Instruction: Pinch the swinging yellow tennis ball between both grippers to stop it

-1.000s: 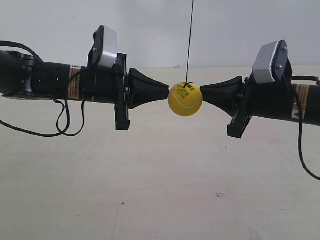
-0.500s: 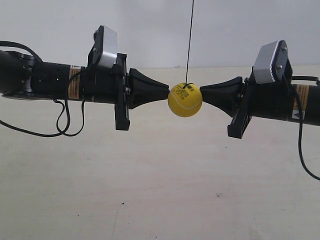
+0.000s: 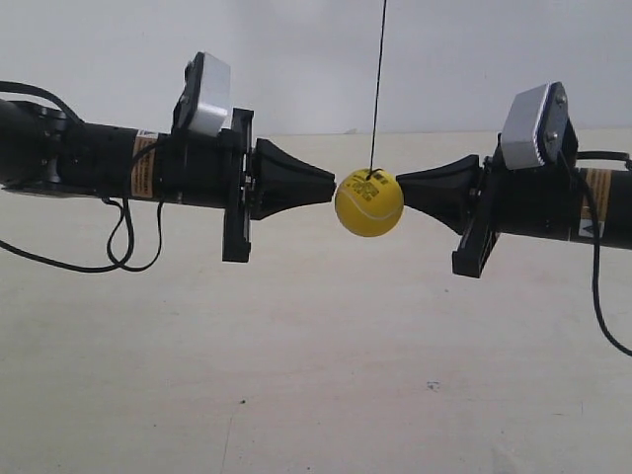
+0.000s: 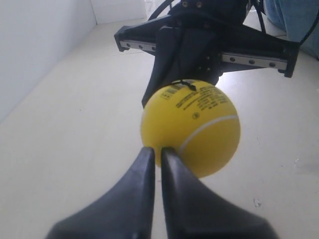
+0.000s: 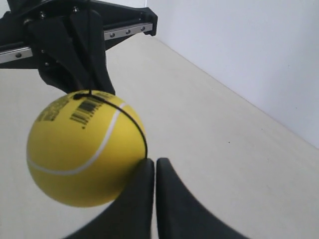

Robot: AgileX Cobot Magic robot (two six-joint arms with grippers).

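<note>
The yellow tennis ball (image 3: 368,202) hangs on a thin black string (image 3: 377,89) between two black cone tips that point at each other. The gripper (image 3: 333,185) of the arm at the exterior view's left touches the ball's one side. The opposite gripper (image 3: 401,184) touches the other side. In the left wrist view the ball (image 4: 192,128) sits just off the shut left gripper (image 4: 158,149), against one fingertip. In the right wrist view the ball (image 5: 84,149) lies beside the shut right gripper (image 5: 152,160), with the string running down to the tip.
A pale tabletop (image 3: 316,375) lies well below the arms, and a white wall (image 3: 296,59) stands behind. Black cables (image 3: 123,242) loop down from the arm at the exterior view's left, and another cable (image 3: 595,296) hangs at the right edge.
The ball has shifted a little to the exterior view's right and lower. The arm at that view's left has shifted a few pixels leftward, its tip almost in place; the other arm has barely moved.
</note>
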